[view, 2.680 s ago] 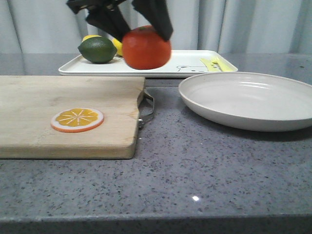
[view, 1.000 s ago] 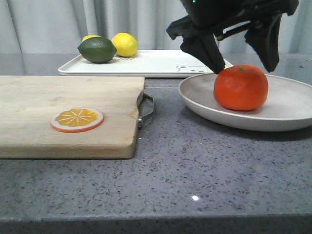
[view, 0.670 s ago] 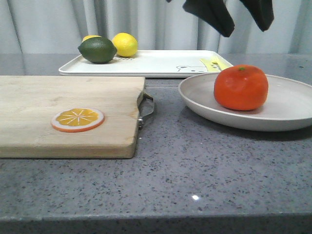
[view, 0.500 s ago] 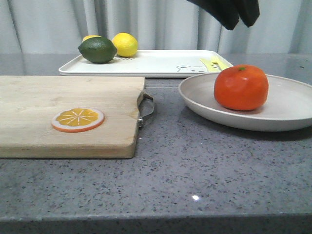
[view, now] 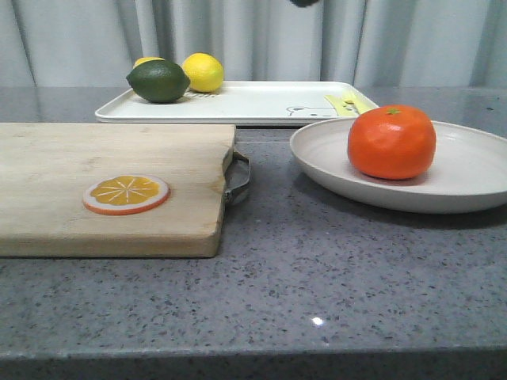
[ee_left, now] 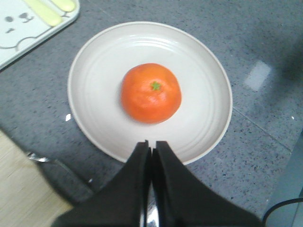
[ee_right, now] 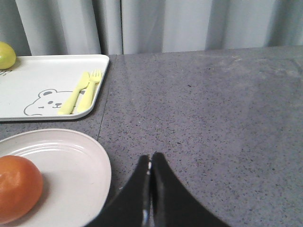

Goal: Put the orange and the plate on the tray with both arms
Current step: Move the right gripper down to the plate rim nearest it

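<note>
Sitting on the plate [view: 475, 170], the orange [view: 391, 142] lay right of the cutting board [view: 111, 186], with the tray [view: 261, 103] behind (lime and lemon on it). From the left wrist, the left claw [ee_left: 151, 146] was pressed together above the plate's rim. From the right wrist, the right claw [ee_right: 150, 161] was likewise closed, over bare table [ee_right: 213, 109].

The left gripper [ee_left: 151, 150] has its two black fingers [ee_left: 138, 163] pressed together, tips meeting with only a thin seam between them, nothing held; it hangs high, pointing steeply downward (only a dark sliver of it reaches the front view's top edge); the right gripper [ee_right: 151, 163] is likewise closed and empty, fingers flush, held high and angled forward.
</note>
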### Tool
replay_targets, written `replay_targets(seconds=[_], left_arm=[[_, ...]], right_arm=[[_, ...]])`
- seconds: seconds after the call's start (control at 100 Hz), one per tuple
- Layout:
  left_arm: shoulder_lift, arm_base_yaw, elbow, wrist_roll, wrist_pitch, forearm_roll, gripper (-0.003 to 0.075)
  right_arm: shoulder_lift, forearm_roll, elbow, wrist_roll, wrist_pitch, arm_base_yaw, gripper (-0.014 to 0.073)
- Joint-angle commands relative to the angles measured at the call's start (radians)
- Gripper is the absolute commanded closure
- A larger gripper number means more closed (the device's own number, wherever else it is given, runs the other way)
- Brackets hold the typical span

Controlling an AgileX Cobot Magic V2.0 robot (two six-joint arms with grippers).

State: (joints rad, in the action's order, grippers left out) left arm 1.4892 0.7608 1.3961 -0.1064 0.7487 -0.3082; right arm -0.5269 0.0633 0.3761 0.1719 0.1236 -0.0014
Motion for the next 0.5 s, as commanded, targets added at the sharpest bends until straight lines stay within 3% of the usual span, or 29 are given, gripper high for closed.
replay_targets(seconds=[0.0, 0.23, 0.49], left_arm=[[-0.132, -0.032, -0.075, 0.022, -0.098, -0.012, 0.0738], [-0.391, -0.111, -0.338, 0.046, -0.18, -0.012, 0.0739], [-0.7, -0.118, -0.613, 0.048, -0.299, -0.012, 0.0739]], right_arm=[[-0.009, 0.002, 0.036, -0.002, -0.056, -0.002, 0.0651], [-0.009, 0.002, 0.036, -0.002, 0.021, -0.001, 0.0651], [-0.011, 0.002, 0.065, -0.002, 0.115, 0.001, 0.0651]])
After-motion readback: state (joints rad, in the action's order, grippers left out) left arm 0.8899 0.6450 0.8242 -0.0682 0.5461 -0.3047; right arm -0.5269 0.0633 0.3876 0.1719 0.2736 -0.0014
